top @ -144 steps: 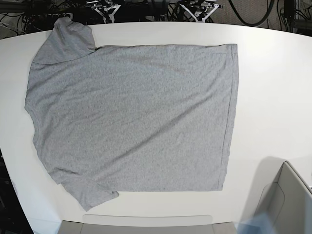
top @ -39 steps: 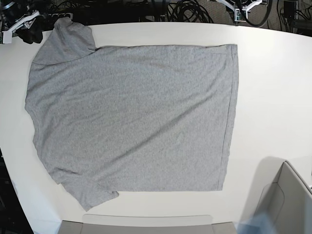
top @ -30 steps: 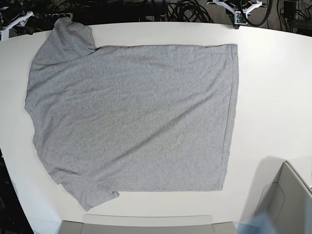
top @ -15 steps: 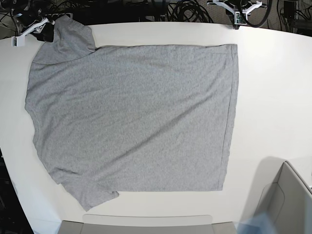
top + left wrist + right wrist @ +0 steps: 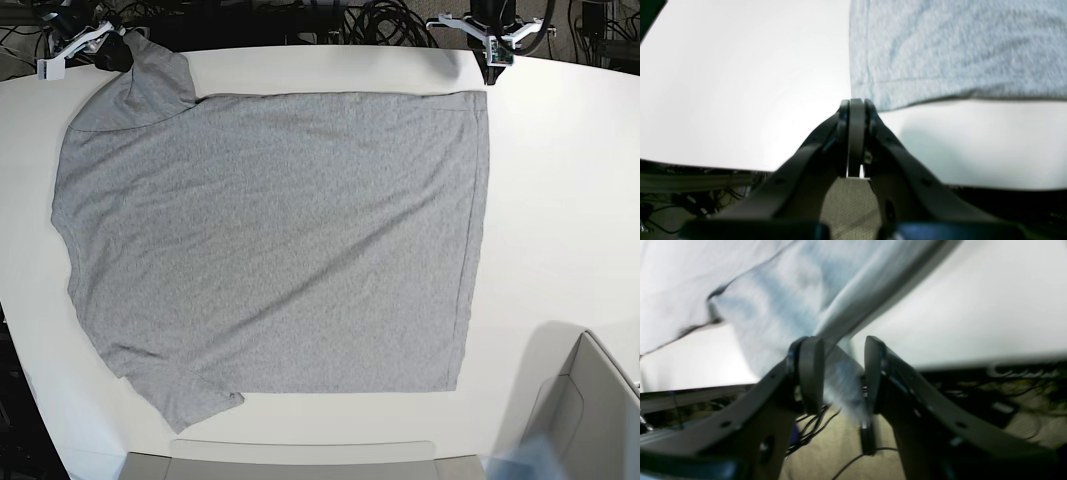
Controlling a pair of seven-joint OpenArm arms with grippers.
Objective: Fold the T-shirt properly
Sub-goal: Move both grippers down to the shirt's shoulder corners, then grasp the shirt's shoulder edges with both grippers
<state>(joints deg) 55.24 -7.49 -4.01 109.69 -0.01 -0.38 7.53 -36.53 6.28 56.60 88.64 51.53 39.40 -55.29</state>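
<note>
Compared with half a second earlier, both arms had crept closer to the far edge of the large heather-grey cotton T-shirt [image 5: 270, 240], which hadn't shifted on the white table [image 5: 560, 200] except for the far sleeve, nudged inward by the right pincer.

Left wrist view: the left pincer [image 5: 856, 110] had its black jaws pressed together with nothing between them, and the shirt's hem corner [image 5: 870, 96] sat just ahead of the tips and slightly to the right, not gripped.

Right wrist view, pretty blurry: the right pincer [image 5: 843, 373] was narrowly parted, with a strip of grey sleeve fabric [image 5: 840, 380] running between the jaws. Whether they were actually pinching it I couldn't tell.

Base view: the shirt lay flat, plain side up. The right pincer [image 5: 108, 50] was at the far sleeve tip, and the left pincer [image 5: 494, 70] just beyond the far hem corner [image 5: 480, 97].

Looked like the grab-the-far-edge step to me. I'd say the left needs to open first, slide over that corner and catch both layers before lifting, with both arms rising together.
</note>
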